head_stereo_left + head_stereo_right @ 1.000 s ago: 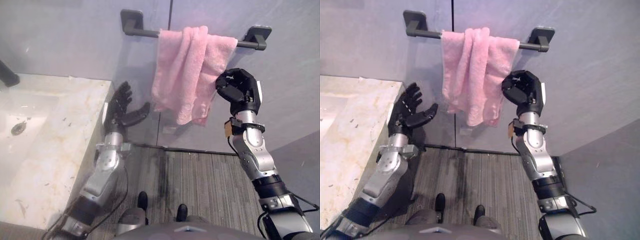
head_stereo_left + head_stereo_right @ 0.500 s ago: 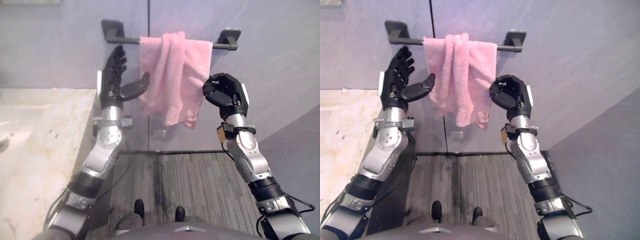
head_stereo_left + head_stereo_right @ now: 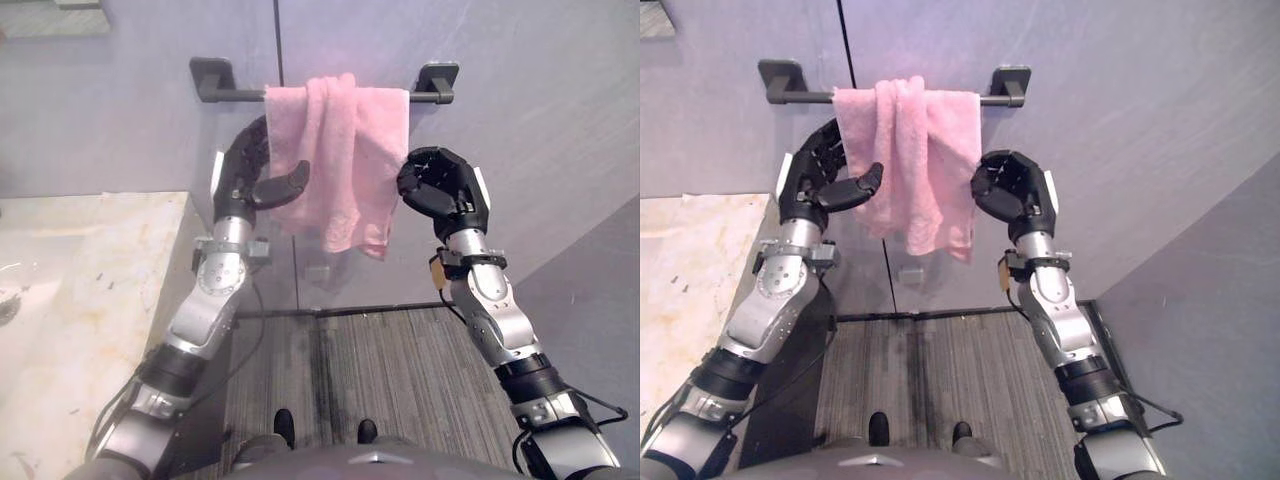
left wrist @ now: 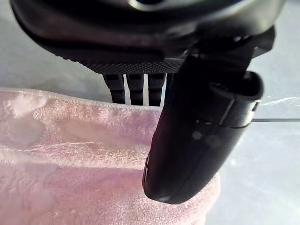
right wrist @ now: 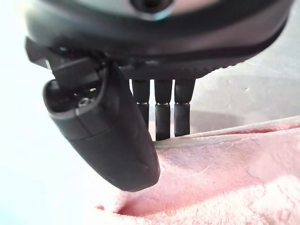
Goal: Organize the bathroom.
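A pink towel [image 3: 340, 150] hangs bunched over a dark bar [image 3: 232, 94] on the grey wall. My left hand [image 3: 240, 185] is at the towel's left edge. Its fingers curl behind the cloth and its thumb [image 4: 197, 140] lies across the front of the towel [image 4: 70, 164]. My right hand [image 3: 440, 185] is at the towel's right edge at about the same height, curled. Its fingers [image 5: 164, 117] pass behind the hem and its thumb [image 5: 108, 136] sits in front of the towel [image 5: 225, 183].
A pale marble counter [image 3: 90, 300] with a sink basin at its far left edge stands on my left, close to the left arm. Grey ribbed flooring [image 3: 400, 370] runs below the towel. A second grey wall slants in at the right.
My left hand has moved right to the towel's left edge and curled its fingers behind it. The right hand has stayed at the right edge. The camera has shifted a little.
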You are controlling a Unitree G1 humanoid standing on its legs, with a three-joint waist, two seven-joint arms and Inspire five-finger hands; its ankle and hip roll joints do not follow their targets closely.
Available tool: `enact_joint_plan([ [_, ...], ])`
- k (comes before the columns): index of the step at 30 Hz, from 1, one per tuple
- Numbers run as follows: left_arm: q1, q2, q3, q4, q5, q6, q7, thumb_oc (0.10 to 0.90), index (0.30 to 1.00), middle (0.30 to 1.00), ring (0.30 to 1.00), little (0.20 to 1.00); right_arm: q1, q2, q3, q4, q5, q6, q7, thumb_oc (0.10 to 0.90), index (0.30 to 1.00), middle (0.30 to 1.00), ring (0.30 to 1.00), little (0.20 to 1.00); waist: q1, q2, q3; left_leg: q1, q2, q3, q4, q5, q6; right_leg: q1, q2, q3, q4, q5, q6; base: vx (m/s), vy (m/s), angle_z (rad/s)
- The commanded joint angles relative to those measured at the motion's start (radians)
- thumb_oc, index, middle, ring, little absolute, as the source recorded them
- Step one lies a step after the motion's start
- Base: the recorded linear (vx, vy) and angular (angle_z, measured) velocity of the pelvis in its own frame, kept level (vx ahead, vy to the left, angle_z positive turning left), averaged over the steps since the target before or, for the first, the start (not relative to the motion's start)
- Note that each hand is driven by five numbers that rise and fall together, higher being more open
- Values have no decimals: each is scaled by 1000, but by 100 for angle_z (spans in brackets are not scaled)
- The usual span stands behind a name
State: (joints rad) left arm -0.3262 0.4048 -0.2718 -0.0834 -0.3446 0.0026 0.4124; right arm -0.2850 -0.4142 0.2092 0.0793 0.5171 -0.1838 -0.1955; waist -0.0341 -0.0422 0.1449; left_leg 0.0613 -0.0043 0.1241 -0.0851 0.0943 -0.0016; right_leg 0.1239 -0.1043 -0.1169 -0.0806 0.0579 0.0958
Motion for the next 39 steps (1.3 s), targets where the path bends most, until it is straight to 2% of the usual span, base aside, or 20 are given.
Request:
enact_joint_plan([
  [1, -141, 16, 36, 59, 87, -107, 24, 400, 300, 300, 300, 300, -39, 5, -26, -17, -39, -74, 19, 488, 432, 432, 432, 432, 2, 3, -118, 40, -14, 7, -2, -89, 22, -23, 17, -65, -6, 21, 10, 17, 5, -5],
  [8, -105, 34, 81, 50, 91, -119, 21, 400, 300, 300, 300, 300, -12, 3, -44, -18, -46, -71, 20, 483, 425, 425, 425, 425, 7, 1, -119, 43, -15, 9, -2, -91, 22, -19, 17, -70, -5, 17, 9, 2, 1, -1],
  [16, -97, 42, 90, 85, 105, -117, 36, 400, 300, 300, 300, 300, -4, 5, -49, 4, -43, -82, -2, 480, 420, 420, 420, 420, 7, 1, -117, 43, -18, 11, -2, -91, 24, -20, 14, -72, -3, 18, 10, 0, 0, 0],
  [18, -89, 46, 101, 98, 94, -129, 58, 400, 300, 300, 300, 300, 3, 7, -59, 12, -37, -90, -8, 458, 387, 387, 387, 387, 7, 3, -117, 44, -18, 12, -2, -91, 25, -19, 14, -72, -3, 18, 10, 0, 0, 0],
  [21, -37, 50, 151, 103, 53, -164, 117, 400, 300, 300, 300, 300, 49, 9, -89, -1, -29, -102, -28, 453, 380, 380, 380, 380, 9, 4, -116, 44, -19, 13, -2, -91, 25, -20, 13, -74, -3, 19, 11, 0, 0, 0],
  [22, -22, 45, 166, 101, 50, -170, 122, 400, 300, 300, 300, 300, 61, 11, -98, -4, -29, -106, -31, 430, 345, 345, 345, 345, 9, 4, -115, 44, -19, 13, -2, -92, 25, -20, 12, -74, -3, 18, 10, 0, 0, 0],
  [24, 21, 23, 197, 95, 24, -201, 157, 400, 300, 300, 300, 300, 90, 22, -115, -13, -16, -114, -54, 403, 305, 305, 305, 305, 11, 4, -112, 44, -19, 12, -2, -91, 26, -21, 12, -75, -2, 18, 9, -11, 14, -4],
  [26, 60, -9, 218, 86, 15, -228, 193, 400, 300, 300, 300, 300, 118, 40, -128, -23, -4, -127, -91, 400, 300, 300, 300, 300, 12, 3, -108, 44, -20, 12, -2, -90, 27, -21, 12, -76, -1, 19, 8, -7, 6, -2],
  [31, 84, -63, 206, 74, 0, -252, 264, 400, 300, 300, 300, 300, 135, 94, -115, -25, 2, -164, -180, 400, 300, 300, 300, 300, 14, -2, -101, 43, -21, 12, -2, -91, 31, -22, 11, -75, 2, 21, 7, 0, 0, 0],
  [39, 61, -79, 139, 70, -19, -218, 232, 400, 300, 300, 300, 300, 122, 115, -70, -28, -10, -182, -217, 400, 300, 300, 300, 300, 14, -6, -93, 42, -22, 17, -2, -92, 35, -27, 10, -71, 3, 27, 10, 0, 0, 0],
])
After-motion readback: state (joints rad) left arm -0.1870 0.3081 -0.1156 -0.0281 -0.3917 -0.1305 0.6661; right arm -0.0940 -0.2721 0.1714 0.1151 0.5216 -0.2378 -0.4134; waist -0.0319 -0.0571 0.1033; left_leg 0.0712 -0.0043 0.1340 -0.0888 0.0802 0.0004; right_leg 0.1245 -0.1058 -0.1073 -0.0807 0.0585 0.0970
